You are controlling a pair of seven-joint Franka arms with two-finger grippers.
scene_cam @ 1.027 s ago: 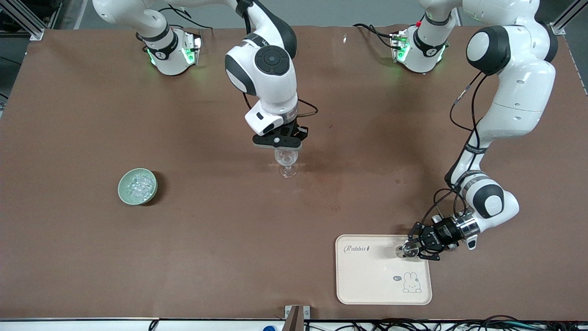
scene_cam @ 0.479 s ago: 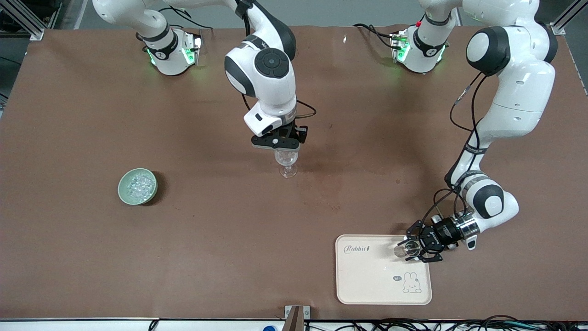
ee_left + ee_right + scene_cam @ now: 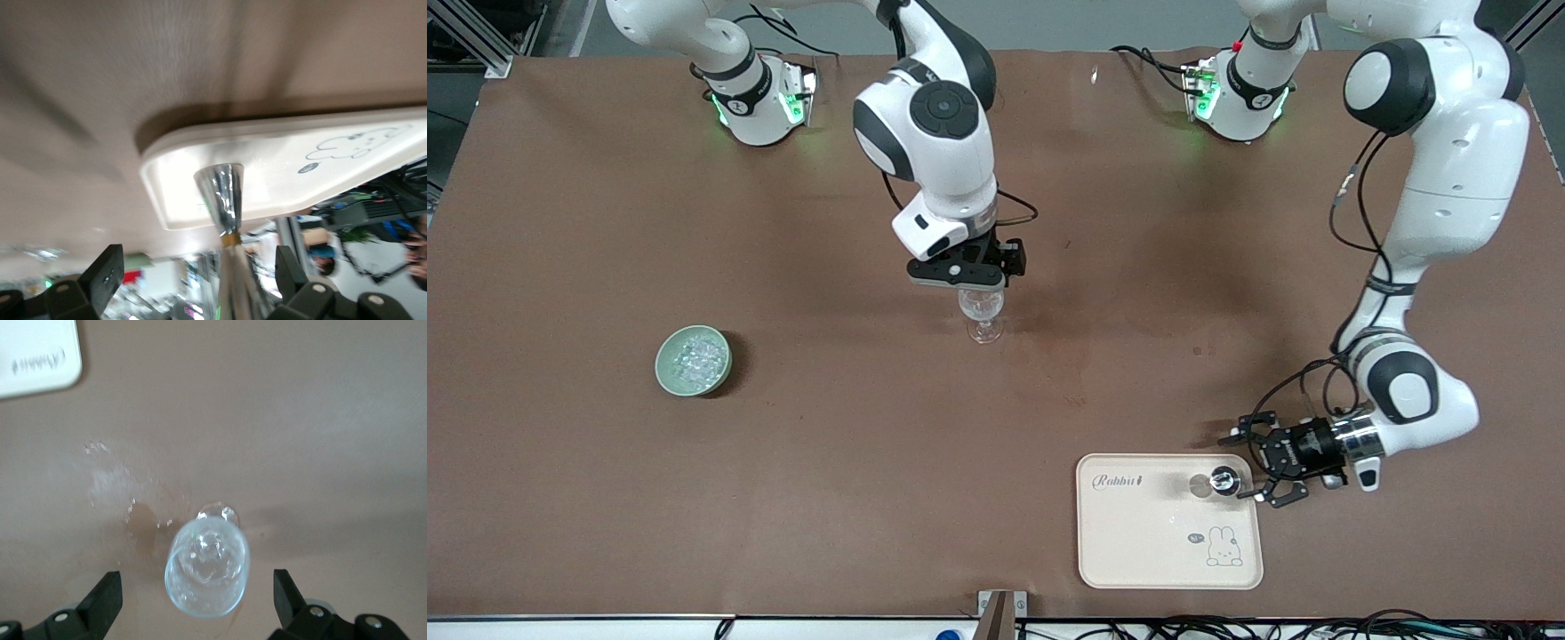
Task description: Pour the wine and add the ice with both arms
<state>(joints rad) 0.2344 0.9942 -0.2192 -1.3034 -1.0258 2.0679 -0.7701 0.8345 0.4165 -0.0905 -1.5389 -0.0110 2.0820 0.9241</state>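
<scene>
Sitting toward the right arm's end of the table, green bowl (image 3: 693,360) holds the ice (image 3: 695,357), a heap of small clear chunks. Right gripper (image 3: 963,283) hangs directly over the wine glass (image 3: 982,313) at mid-table; fingers (image 3: 105,600) are spread wide on either side of the bowl, touching nothing. Wine glass stands upright on the brown table (image 3: 827,444); right wrist view looks straight down into it and shows clear glittering pieces (image 3: 208,553) in the bowl, plus a wet stain (image 3: 141,527) on the table just beside the foot. Cream tray (image 3: 1138,542) with a rabbit drawing lies near the front camera toward the left arm's end. A silvery double-cone jigger stands on the tray's corner. Left gripper (image 3: 1272,462) sits low just beside that corner, fingers (image 3: 107,273) released and apart, clear of the jigger.
</scene>
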